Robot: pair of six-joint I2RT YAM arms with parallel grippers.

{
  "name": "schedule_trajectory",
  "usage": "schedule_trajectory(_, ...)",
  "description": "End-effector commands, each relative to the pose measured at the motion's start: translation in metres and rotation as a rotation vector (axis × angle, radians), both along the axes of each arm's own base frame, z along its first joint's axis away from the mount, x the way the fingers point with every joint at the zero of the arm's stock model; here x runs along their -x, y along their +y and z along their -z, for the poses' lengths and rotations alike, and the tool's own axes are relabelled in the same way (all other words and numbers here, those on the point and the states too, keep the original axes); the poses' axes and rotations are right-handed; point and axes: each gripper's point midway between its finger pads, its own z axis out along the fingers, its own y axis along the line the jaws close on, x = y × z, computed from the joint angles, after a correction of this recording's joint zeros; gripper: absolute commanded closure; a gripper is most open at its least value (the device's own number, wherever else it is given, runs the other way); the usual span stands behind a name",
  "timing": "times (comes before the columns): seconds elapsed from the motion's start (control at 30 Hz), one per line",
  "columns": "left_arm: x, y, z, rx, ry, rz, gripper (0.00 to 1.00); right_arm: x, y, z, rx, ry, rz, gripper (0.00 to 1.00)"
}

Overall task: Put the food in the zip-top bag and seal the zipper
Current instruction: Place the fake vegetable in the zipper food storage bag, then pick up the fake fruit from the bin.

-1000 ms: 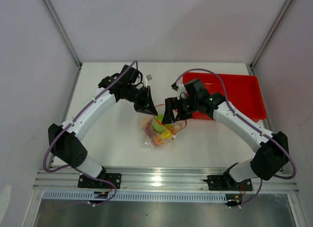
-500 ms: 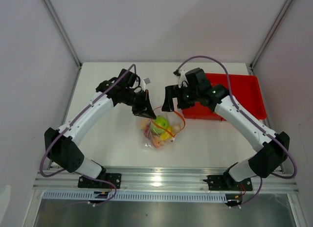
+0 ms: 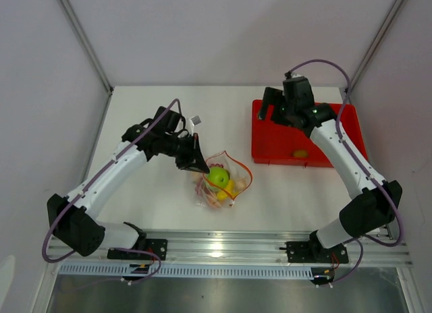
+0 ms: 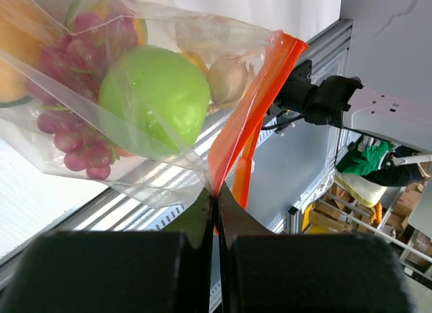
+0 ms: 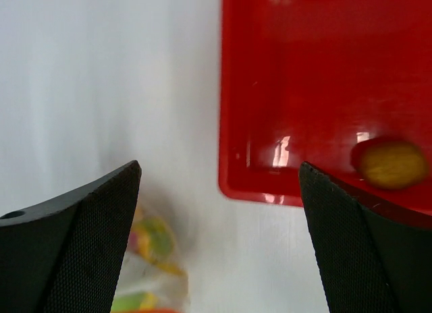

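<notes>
The clear zip-top bag (image 3: 219,183) lies at the table's middle with food inside: a green apple (image 4: 155,97), purple grapes (image 4: 74,127) and other small fruits. My left gripper (image 4: 217,193) is shut on the orange-red zipper (image 4: 251,107) at the bag's mouth and holds that edge up; the same gripper (image 3: 196,163) sits at the bag's left. The mouth gapes open. My right gripper (image 5: 219,166) is open and empty, high over the left edge of the red tray (image 5: 317,77). One yellow-brown fruit (image 5: 393,163) lies in the tray, also seen from above (image 3: 300,153).
The red tray (image 3: 337,127) sits at the back right, next to the right wall post. White walls close the table on three sides. A metal rail runs along the near edge by both arm bases.
My right gripper has left the bag's mouth and swung back and right to above the tray. My left gripper shifted slightly forward and left, still pinching the zipper edge.
</notes>
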Motion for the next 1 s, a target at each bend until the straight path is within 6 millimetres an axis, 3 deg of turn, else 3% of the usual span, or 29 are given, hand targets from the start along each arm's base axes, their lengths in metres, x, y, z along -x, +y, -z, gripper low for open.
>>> schedule_trajectory(0.0,0.003,0.01,-0.009,-0.01,-0.076,-0.005,1.0,-0.037,-0.061,-0.009,0.05,-0.024,0.27,0.01)
schedule_trajectory(0.1,0.006,0.018,-0.008,-0.042,-0.107,-0.005,0.99,-0.049,-0.098,0.009,0.075,0.062,0.388,0.01)
schedule_trajectory(0.13,0.007,0.02,-0.008,-0.047,-0.113,-0.007,1.0,-0.053,-0.105,0.006,0.07,0.072,0.415,0.01)
schedule_trajectory(0.17,0.008,0.022,-0.009,-0.049,-0.123,-0.009,0.99,-0.049,-0.113,0.016,0.086,0.128,0.439,0.01)
schedule_trajectory(0.2,0.009,0.023,-0.009,-0.054,-0.129,-0.01,1.0,-0.052,-0.118,0.032,0.099,0.182,0.458,0.01)
schedule_trajectory(0.37,0.013,0.025,-0.004,-0.054,-0.131,0.0,0.99,-0.044,-0.143,0.071,0.156,0.379,0.522,0.01)
schedule_trajectory(0.57,0.016,0.024,0.004,-0.052,-0.109,0.013,0.99,-0.021,-0.152,0.126,0.276,0.591,0.496,0.01)
schedule_trajectory(0.97,0.017,0.025,0.007,-0.062,-0.095,0.022,0.99,-0.006,-0.155,0.177,0.326,0.674,0.443,0.01)
